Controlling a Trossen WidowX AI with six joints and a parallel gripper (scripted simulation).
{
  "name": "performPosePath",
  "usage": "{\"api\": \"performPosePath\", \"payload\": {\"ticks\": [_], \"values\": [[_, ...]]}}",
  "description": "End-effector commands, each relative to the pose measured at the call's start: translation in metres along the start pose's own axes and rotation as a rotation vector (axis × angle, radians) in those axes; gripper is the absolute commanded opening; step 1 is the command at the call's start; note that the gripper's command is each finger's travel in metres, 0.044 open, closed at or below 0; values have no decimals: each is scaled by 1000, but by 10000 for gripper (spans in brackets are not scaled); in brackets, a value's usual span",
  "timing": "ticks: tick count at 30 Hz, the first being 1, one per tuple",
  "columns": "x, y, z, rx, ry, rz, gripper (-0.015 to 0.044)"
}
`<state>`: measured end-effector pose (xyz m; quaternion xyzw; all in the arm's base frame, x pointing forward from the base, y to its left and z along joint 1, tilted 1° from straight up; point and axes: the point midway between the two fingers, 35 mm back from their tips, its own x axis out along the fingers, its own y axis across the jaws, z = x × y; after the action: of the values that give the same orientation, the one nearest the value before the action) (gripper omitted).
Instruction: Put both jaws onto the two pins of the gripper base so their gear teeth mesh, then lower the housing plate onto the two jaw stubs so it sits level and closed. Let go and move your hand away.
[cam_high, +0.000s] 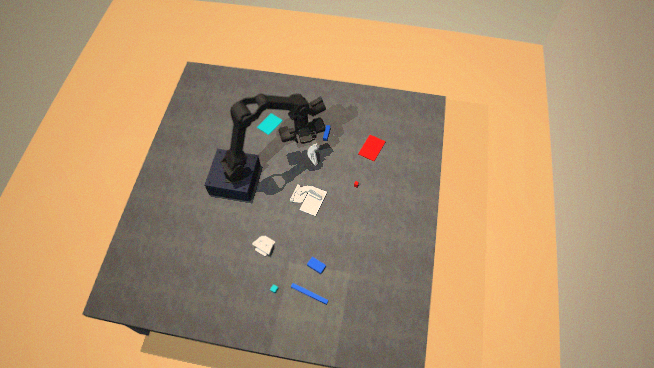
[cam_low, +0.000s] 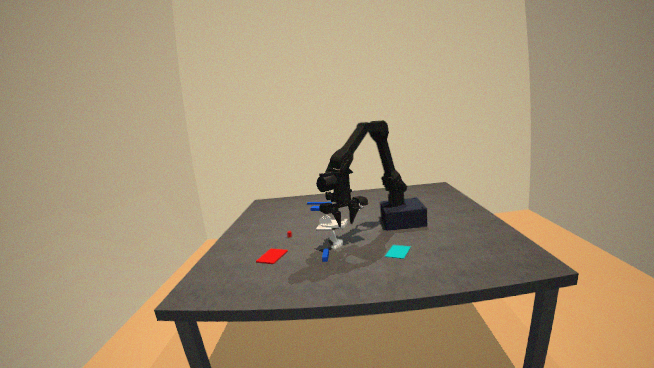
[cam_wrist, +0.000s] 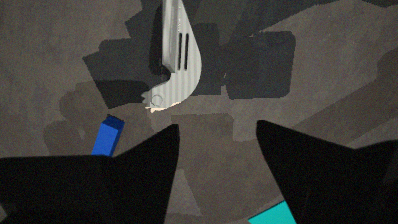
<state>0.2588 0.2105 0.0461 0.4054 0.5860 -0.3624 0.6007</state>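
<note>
- The gripper (cam_high: 306, 136) (cam_low: 345, 224) (cam_wrist: 217, 129) is held parted and empty above mid-table, presumably so a jaw can be straddled.
- The loose grey jaw (cam_high: 313, 154) (cam_low: 337, 244) (cam_wrist: 182, 75), upper centre in the top view, is left unmounted.
- The white base (cam_high: 312, 205) (cam_low: 322, 228) is set at centre, likely for pin access.
- The white housing piece (cam_high: 263, 244), lower left of centre, is kept aside, probably for last.
</note>
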Motion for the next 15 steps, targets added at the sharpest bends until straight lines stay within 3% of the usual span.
{"api": "performPosePath", "payload": {"ticks": [1, 5, 15], "values": [[1, 0, 0, 0, 0, 0, 341], [1, 0, 0, 0, 0, 0, 440], [1, 0, 0, 0, 0, 0, 440]]}}
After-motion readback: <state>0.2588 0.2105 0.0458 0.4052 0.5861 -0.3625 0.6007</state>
